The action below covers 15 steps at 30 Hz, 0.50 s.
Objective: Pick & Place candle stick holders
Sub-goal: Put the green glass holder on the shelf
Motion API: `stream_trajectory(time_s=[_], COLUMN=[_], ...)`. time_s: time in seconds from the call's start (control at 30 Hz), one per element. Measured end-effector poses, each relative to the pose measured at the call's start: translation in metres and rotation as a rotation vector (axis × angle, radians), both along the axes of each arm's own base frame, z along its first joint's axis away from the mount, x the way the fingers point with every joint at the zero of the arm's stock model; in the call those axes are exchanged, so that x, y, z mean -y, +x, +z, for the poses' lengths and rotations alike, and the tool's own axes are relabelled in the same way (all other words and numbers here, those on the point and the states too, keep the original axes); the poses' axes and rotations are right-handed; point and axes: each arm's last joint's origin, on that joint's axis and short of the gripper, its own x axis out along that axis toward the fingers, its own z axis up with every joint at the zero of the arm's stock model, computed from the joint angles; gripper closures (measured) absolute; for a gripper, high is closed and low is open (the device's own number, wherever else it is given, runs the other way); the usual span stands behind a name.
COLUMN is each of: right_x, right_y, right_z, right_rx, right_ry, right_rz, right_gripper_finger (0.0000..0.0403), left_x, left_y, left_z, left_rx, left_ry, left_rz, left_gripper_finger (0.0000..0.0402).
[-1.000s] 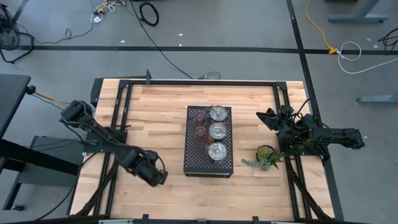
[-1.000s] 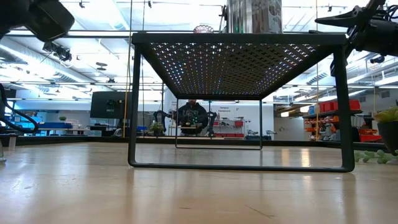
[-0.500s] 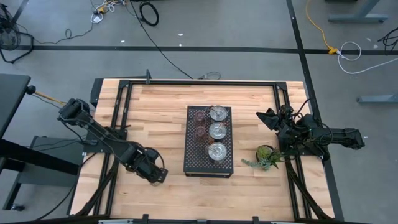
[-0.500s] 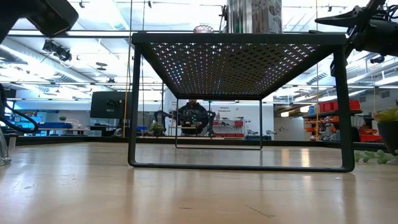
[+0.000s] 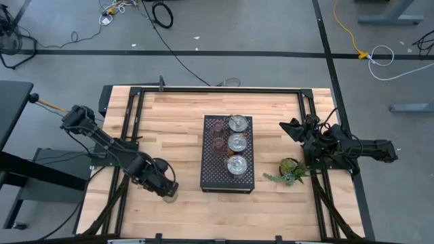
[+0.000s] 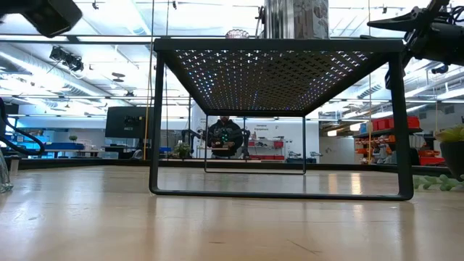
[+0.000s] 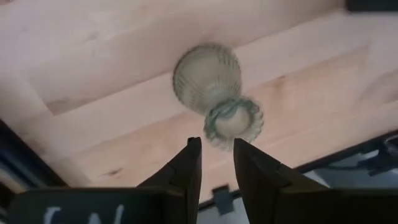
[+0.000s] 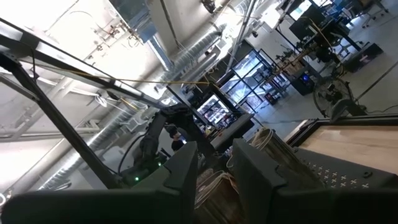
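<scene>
Olive-green glass candle holder (image 7: 217, 99) still stands on the bare wooden counter (image 5: 169, 129), near the front-left corner, well apart from the black perforated rack (image 5: 211, 177).

- Left end effector (image 5: 165, 188): over the last second it has shifted toward the left, uncovering the holder (image 5: 169, 198) just beside it in the high view. In the left wrist view its fingers (image 7: 186, 168) sit close together with only a narrow gap, nothing between them, and the holder lies clear ahead of the tips. So it's empty and opening, lining up to pick the holder up.
- Low view: the holder's edge (image 6: 3, 174) is at the far left, on the counter, and the arm above it has lifted.
- Holder looks upright, foot down, though the wrist view is blurred, so I wouldn't swear to it.
- Rack top holds three wide silvery holders (image 5: 237, 144) and two pinkish-red ones (image 5: 218, 134), unchanged.
- Right end effector (image 5: 293, 129) is parked at the right edge by the potted plant (image 5: 290, 169), unmoved; its wrist view shows the fingers near together, holding nothing.

Read: five of six placed on the rack, one left on the counter. Next is likely the left arm closing on this holder.
</scene>
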Motion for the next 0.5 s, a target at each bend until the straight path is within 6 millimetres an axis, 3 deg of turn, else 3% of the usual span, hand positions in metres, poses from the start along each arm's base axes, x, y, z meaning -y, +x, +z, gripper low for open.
stream_trajectory(time_s=[0.5], right_x=[0.0001], right_y=[0.0002], right_z=[-0.0005], right_rx=[-0.009], right_ry=[-0.014], right_rz=[-0.007], right_gripper_finger=[0.0302], left_x=[-0.0004], left_y=[0.0019], left_z=[-0.0042], left_rx=[-0.001], left_ry=[0.043], left_rz=[0.005], left_gripper_finger=[0.0275])
